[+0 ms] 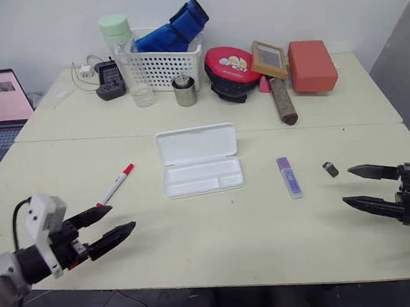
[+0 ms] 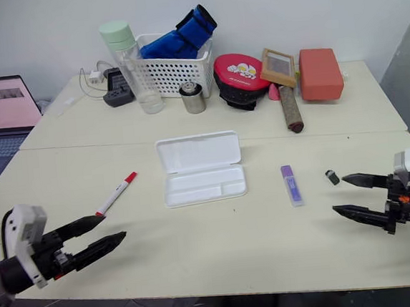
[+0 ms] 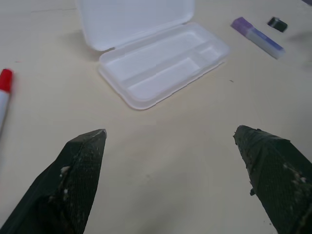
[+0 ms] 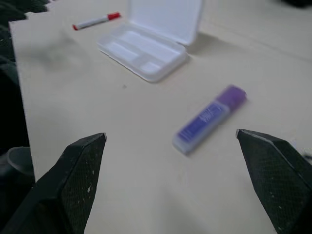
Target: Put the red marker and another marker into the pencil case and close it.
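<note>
Both grippers hover low at the near edge of the table, empty, fingers spread wide. On the left, the left gripper (image 1: 112, 223) angles in toward the centre, its upper finger tip close to the near end of the red marker (image 1: 116, 184). At the right, the right gripper (image 1: 355, 186) points leftward, level with the table. Between them the pencil case (image 1: 198, 160) lies open, lid back. Right of it rests the purple marker (image 1: 288, 176), a small dark cap (image 1: 330, 169) just beyond.
</note>
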